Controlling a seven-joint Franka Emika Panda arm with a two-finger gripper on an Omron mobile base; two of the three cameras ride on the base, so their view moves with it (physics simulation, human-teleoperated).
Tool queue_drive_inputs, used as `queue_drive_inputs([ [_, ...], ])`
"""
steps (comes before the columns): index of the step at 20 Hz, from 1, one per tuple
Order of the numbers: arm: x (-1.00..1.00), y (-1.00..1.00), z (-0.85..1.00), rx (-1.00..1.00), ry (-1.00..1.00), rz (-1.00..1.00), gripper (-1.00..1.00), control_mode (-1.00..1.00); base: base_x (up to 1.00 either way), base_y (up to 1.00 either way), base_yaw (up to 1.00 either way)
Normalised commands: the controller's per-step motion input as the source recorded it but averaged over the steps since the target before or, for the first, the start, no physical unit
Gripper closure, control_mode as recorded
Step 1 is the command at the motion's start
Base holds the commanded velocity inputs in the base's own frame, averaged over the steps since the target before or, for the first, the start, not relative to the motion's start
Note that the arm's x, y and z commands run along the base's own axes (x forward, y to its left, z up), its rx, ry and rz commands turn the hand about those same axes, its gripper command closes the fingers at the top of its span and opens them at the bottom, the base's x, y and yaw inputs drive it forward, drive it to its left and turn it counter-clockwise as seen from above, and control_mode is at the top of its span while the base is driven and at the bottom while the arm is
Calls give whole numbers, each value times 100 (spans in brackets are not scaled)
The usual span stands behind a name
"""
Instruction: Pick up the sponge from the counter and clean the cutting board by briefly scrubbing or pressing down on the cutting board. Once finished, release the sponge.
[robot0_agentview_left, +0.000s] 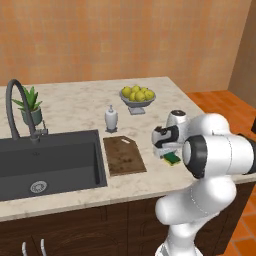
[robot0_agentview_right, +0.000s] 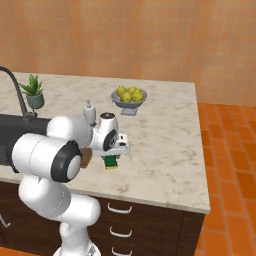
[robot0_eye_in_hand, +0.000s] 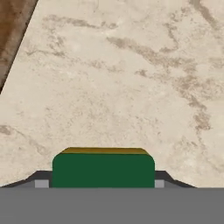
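Green-topped yellow sponge (robot0_eye_in_hand: 103, 169) block between end effector (robot0_eye_in_hand: 100, 183) fingertips, over veined counter (robot0_eye_in_hand: 131, 87).

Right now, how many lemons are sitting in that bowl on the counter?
6 lemons that I can make out, heaped together in the grey bowl toward the back of the counter, behind the soap dispenser. More may be hidden underneath the pile.

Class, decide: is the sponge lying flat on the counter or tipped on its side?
Flat. The sponge rests green face up on the counter, its yellow layer beneath, between the hand's fingertips.
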Motion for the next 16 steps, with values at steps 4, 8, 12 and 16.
queue_drive_inputs([
  [4,4,49,5,0,-14,-56,100,-100,0,0,0],
  [8,0,20,0,0,-5,-65,100,-100,0,0,0],
  [12,6,12,0,-1,0,-63,100,-100,0,0,0],
  [16,9,2,9,0,4,-48,100,-100,0,0,0],
])
